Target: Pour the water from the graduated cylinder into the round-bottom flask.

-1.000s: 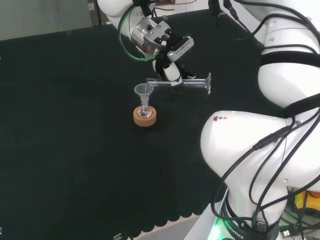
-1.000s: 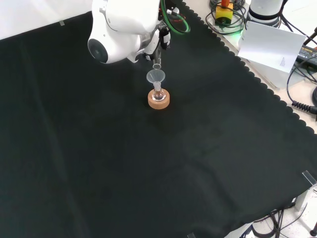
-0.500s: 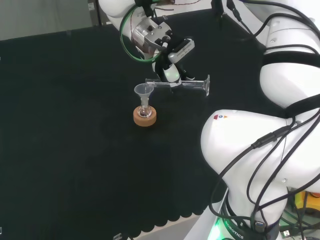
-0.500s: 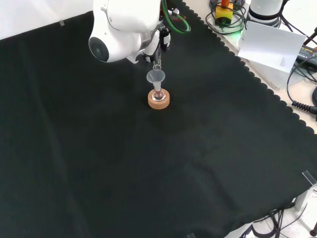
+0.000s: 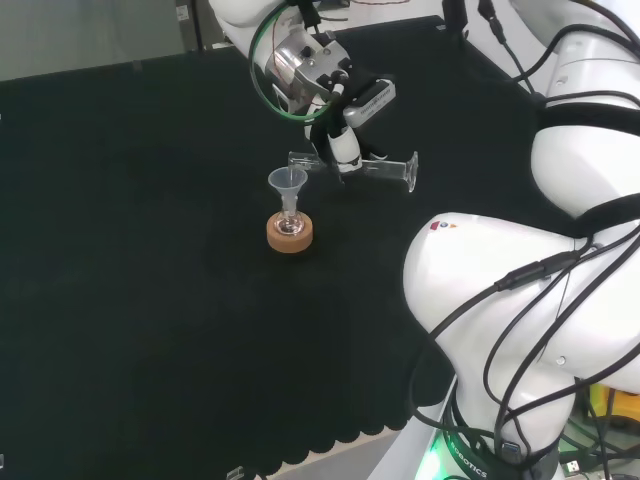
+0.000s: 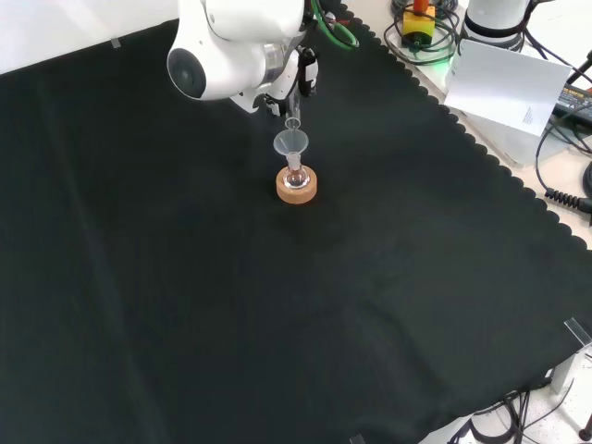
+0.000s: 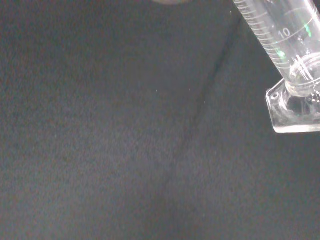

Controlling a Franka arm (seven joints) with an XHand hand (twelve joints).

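The bench (image 6: 388,305) is covered with black cloth (image 6: 185,324) whose scalloped edge runs along its right side in the front view. A cork ring stand (image 6: 297,186) rests on the cloth, carrying a round-bottom flask (image 6: 295,176) topped with a funnel (image 6: 291,143).

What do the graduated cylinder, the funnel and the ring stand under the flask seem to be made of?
Graduated cylinder: clear glass or plastic; cloth shows through, printed scale lines.
Funnel: translucent, likely plastic; slightly cloudy.
Ring stand: cork by its matte tan look.
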